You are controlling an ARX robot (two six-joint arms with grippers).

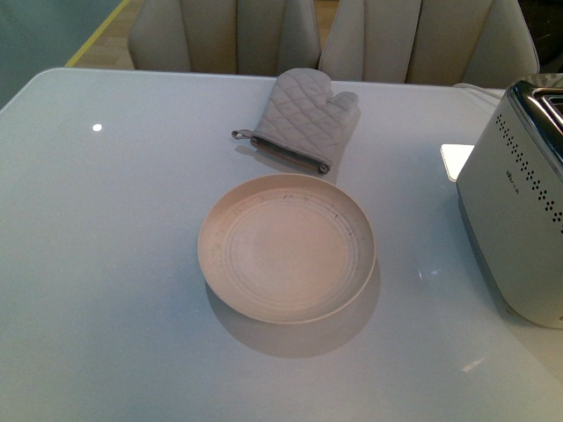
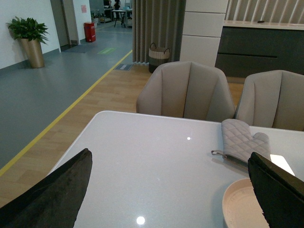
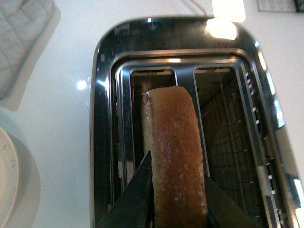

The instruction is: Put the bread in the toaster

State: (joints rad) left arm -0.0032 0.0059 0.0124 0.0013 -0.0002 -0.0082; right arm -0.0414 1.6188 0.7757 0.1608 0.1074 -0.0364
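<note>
The silver-white toaster (image 1: 515, 233) with dotted side stands at the table's right edge; neither arm shows in the front view. In the right wrist view my right gripper (image 3: 176, 190) is shut on the bread (image 3: 173, 152), held edge-on with its brown crust up, directly above the toaster's chrome top (image 3: 102, 118), mostly over the left of its two slots. My left gripper (image 2: 168, 190) is open and empty, held well above table height, its dark fingers (image 2: 52, 194) wide apart.
A round cream plate (image 1: 287, 248) sits mid-table, also at the left wrist view's edge (image 2: 242, 206). A grey quilted oven mitt (image 1: 303, 119) lies behind it. Beige chairs (image 1: 229, 35) stand along the far table edge.
</note>
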